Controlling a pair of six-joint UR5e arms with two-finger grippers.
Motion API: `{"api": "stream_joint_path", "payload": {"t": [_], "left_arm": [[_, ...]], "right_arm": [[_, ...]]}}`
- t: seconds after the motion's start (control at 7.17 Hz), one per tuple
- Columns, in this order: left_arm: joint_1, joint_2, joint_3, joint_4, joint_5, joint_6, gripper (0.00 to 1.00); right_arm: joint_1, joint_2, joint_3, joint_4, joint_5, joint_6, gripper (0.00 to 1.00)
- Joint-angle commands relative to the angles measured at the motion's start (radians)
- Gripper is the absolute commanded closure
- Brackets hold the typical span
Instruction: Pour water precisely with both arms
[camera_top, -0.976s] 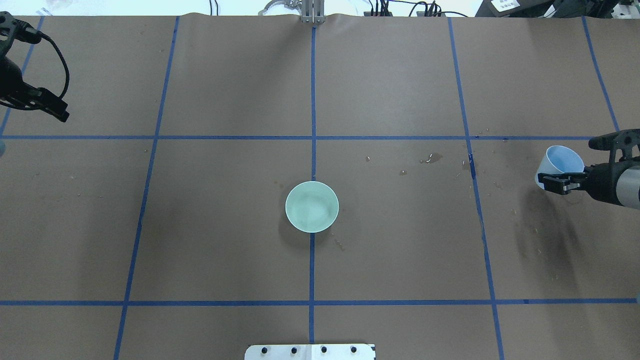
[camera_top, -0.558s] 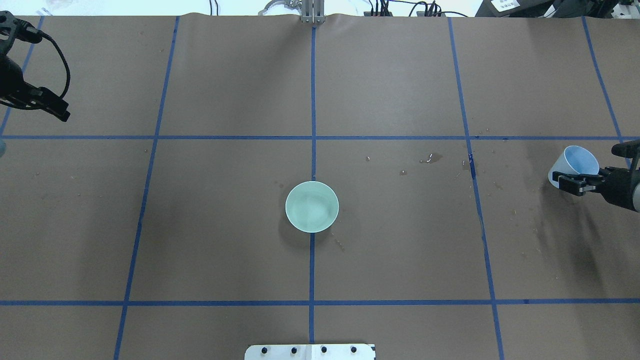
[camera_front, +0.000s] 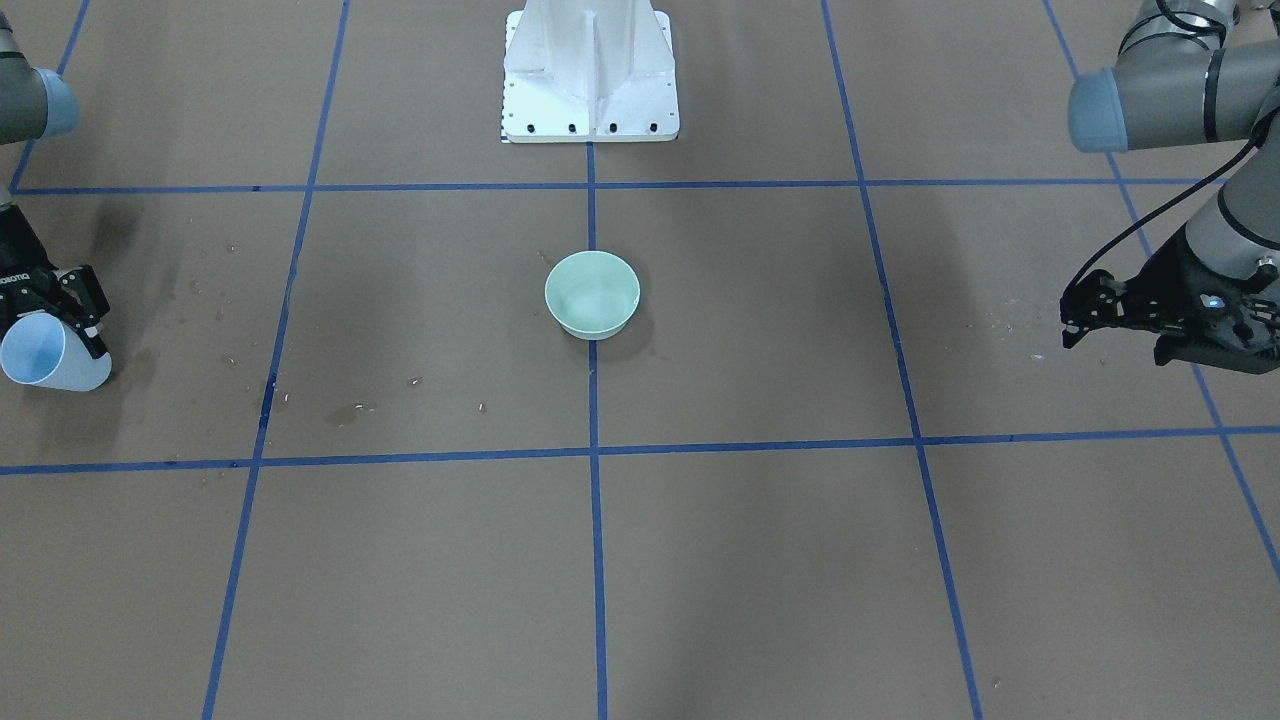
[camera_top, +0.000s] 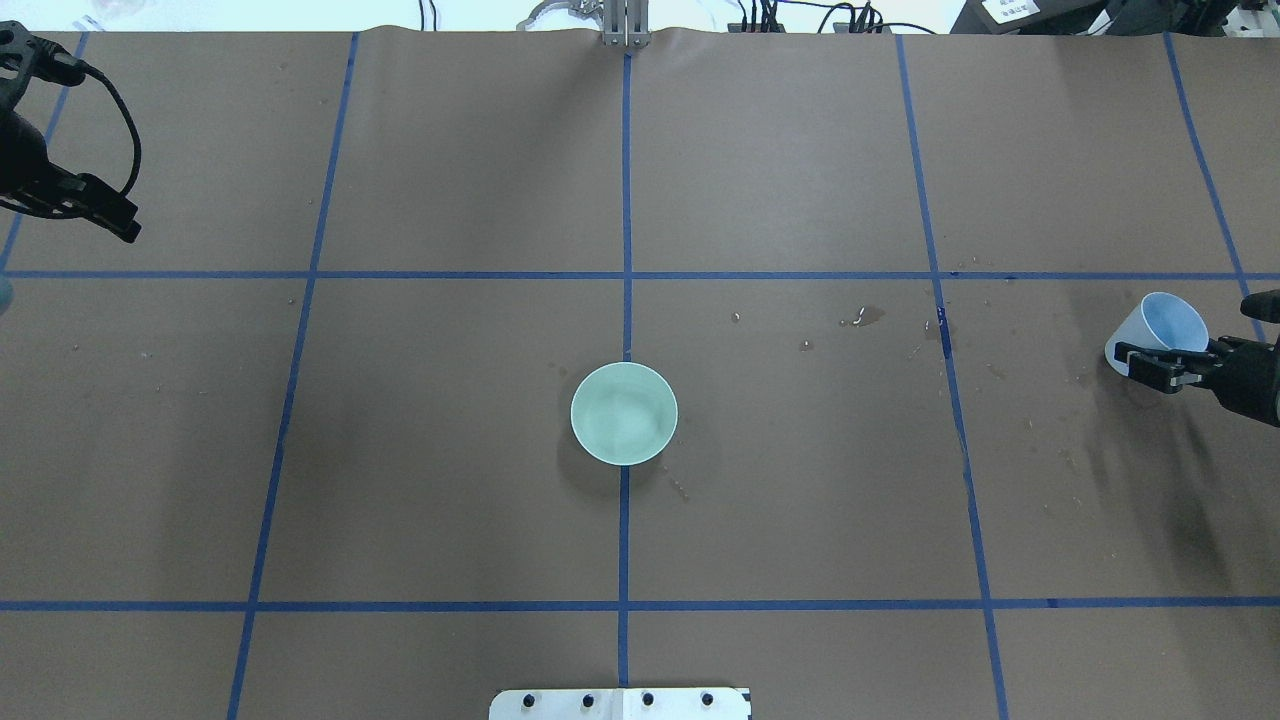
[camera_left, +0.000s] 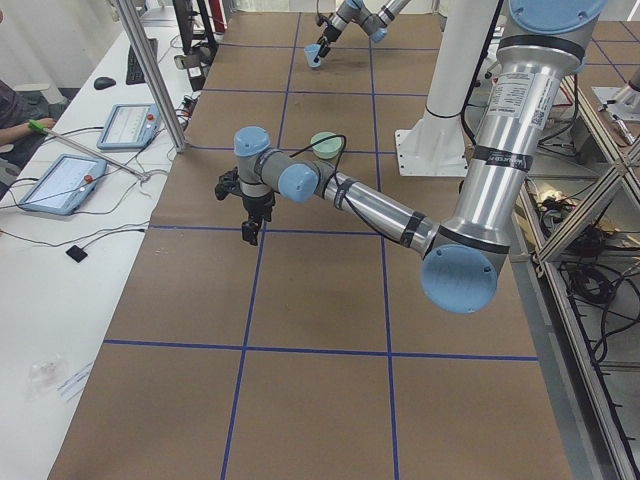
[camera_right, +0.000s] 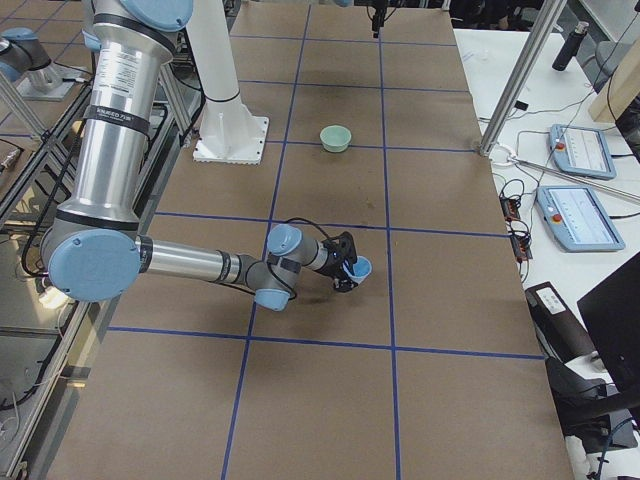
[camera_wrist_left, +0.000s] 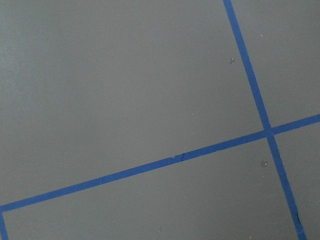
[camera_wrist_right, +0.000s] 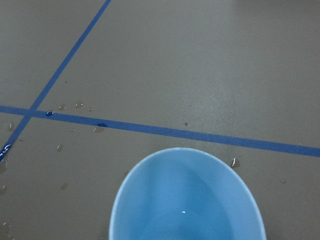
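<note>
A pale green bowl (camera_top: 624, 413) stands at the table's middle, and I cannot tell whether it holds water. My right gripper (camera_top: 1150, 358) is shut on a pale blue cup (camera_top: 1172, 320) at the table's right edge. It holds the cup tilted and low over the paper. The cup fills the bottom of the right wrist view (camera_wrist_right: 185, 200) with one small glint inside; I cannot tell whether it holds water. My left gripper (camera_top: 125, 225) hangs open and empty over the far left of the table, well away from the bowl.
The white pedestal base (camera_front: 590, 70) stands at the robot's side of the table. Water drops and a wet stain (camera_top: 870, 316) lie between bowl and cup. Blue tape lines (camera_wrist_left: 150, 167) grid the brown paper. Tablets (camera_left: 60, 180) lie on the operators' desk.
My right gripper has carried the blue cup further right, toward the table's edge and away from the bowl. The left arm has hardly moved. The bowl is where it was.
</note>
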Motion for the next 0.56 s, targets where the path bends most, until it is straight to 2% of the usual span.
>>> {"api": "stream_joint_path", "payload": {"t": [0.0, 0.42], "left_arm": [[0.0, -0.001, 0.002, -0.001, 0.0, 0.002, 0.01], [0.0, -0.001, 0.0, 0.001, 0.0, 0.0, 0.01]], "right_arm": [[0.0, 0.0, -0.002, 0.004, -0.008, -0.011, 0.65], [0.0, -0.002, -0.011, 0.003, -0.034, -0.055, 0.63]]}}
